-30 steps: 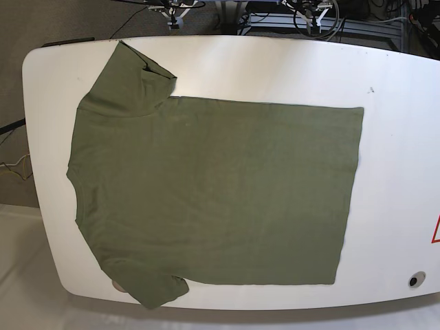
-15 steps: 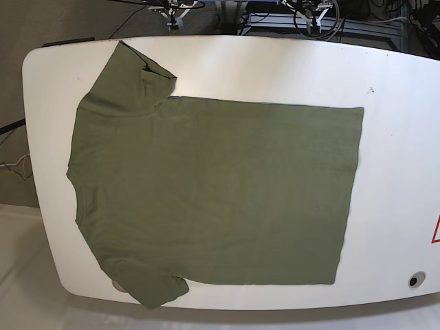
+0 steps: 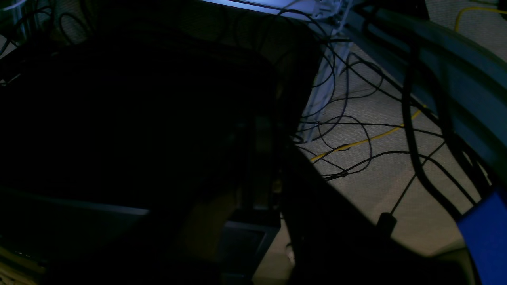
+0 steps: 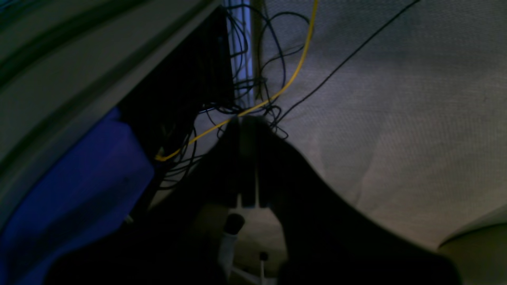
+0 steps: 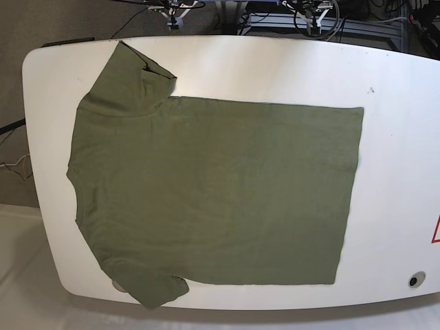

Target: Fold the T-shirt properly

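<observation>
An olive-green T-shirt [image 5: 213, 189] lies spread flat on the white table [image 5: 399, 137], collar to the left, hem to the right. One sleeve points to the far left corner; the other reaches the near edge. Both arms are back behind the table's far edge, well away from the shirt. In the right wrist view my right gripper [image 4: 245, 120] hangs over the floor, its dark fingers pressed together on nothing. In the left wrist view my left gripper [image 3: 277, 152] is lost in shadow, so its jaws cannot be made out. Neither wrist view shows the shirt.
A red triangle mark [image 5: 436, 230] and a round fitting [image 5: 414, 280] sit near the table's right end. Behind the table, black cables and a yellow cable [image 3: 364, 140] trail over carpet. Metal frame parts [image 5: 316, 17] stand at the far edge.
</observation>
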`<action>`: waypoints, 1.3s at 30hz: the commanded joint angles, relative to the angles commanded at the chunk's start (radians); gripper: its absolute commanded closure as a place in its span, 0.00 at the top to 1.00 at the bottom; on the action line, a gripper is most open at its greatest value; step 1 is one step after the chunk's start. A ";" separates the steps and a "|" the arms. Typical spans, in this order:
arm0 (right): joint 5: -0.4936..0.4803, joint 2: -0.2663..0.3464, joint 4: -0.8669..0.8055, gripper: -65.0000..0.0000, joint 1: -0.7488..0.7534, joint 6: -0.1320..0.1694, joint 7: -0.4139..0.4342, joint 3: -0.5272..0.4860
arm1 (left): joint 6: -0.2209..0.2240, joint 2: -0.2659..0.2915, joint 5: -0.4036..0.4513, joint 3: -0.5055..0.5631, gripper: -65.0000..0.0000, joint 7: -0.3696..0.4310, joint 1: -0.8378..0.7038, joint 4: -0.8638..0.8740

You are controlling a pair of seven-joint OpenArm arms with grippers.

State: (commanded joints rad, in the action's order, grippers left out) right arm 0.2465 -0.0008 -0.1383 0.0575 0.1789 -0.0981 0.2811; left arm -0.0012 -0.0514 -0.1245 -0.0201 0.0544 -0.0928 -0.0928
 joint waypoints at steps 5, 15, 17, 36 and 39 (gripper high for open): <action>0.000 0.001 -0.001 0.00 0.002 -0.002 0.002 -0.002 | 0.000 0.000 0.001 0.001 0.00 0.004 0.001 -0.002; -0.001 0.002 -0.003 0.00 0.003 0.000 0.003 -0.003 | 0.001 0.001 -0.003 0.004 0.00 0.008 -0.010 -0.017; -0.003 0.002 -0.006 0.00 0.004 -0.001 0.003 -0.002 | 0.001 0.000 -0.004 0.004 0.00 0.008 -0.015 -0.021; 0.002 0.000 -0.007 0.00 0.002 0.000 0.003 0.001 | -0.001 0.001 -0.002 0.004 0.00 -0.001 -0.025 -0.026; 0.002 0.000 -0.008 0.00 0.002 0.001 0.003 0.001 | 0.000 0.000 -0.002 0.004 0.00 0.000 -0.023 -0.024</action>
State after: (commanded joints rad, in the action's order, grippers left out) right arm 0.2487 -0.0007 -0.1459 0.0595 0.1798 -0.0954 0.2820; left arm -0.0017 -0.0512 -0.1260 -0.0161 0.0544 -0.1158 -0.1170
